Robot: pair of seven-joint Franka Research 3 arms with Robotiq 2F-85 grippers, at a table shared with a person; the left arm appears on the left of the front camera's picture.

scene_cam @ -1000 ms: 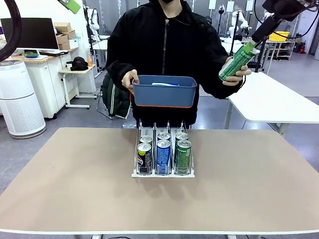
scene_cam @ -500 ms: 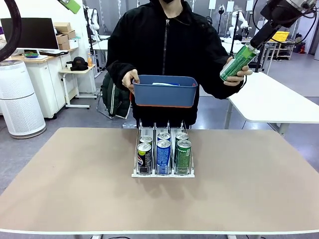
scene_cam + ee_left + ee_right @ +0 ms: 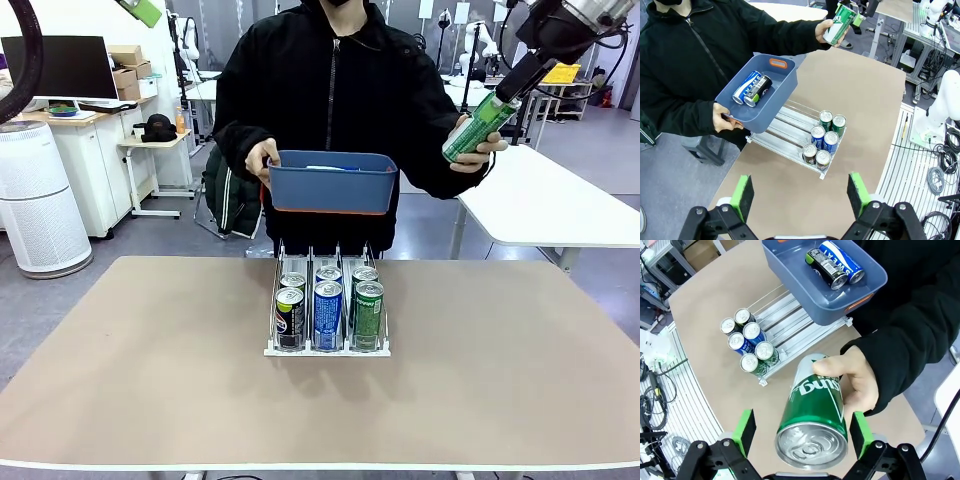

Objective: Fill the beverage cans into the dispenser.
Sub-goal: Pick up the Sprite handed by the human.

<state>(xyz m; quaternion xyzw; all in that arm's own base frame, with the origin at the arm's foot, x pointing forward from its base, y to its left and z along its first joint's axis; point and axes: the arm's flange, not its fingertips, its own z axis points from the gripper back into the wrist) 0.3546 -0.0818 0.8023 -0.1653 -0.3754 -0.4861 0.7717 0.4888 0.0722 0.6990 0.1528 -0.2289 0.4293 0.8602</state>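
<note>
Table [image 3: 150, 380]: tan top, bare apart from the rack. Person [image 3: 330, 100] in a black jacket stands at the far side. One hand [image 3: 262, 158] holds a blue bin [image 3: 330, 190] off the table, just over the far end of the dispenser [image 3: 270, 350]. Two cans lie on their sides in the bin, touching: blue-and-white can [image 3: 746, 89] and dark can [image 3: 759, 90]. Dispenser sits mid-table toward the far edge, three lanes. Six upright cans are packed at its near end, two per lane: dark pair [image 3: 289, 318], blue pair [image 3: 328, 315], green pair [image 3: 368, 316]. The far half of each lane is free. Left gripper [image 3: 802, 195] is high over the table, jaws fully spread, nothing between them. Right gripper [image 3: 802, 432] is up at the person's other hand [image 3: 860, 385], jaws also wide. That hand holds out a tilted green can [image 3: 815, 420], silver top toward the gripper, its top end between the green pads [image 3: 746, 432]. There's a clear gap on one side. The other pad is just beside the can wall; can't tell if it touches. The grip on the can is the person's.
</note>
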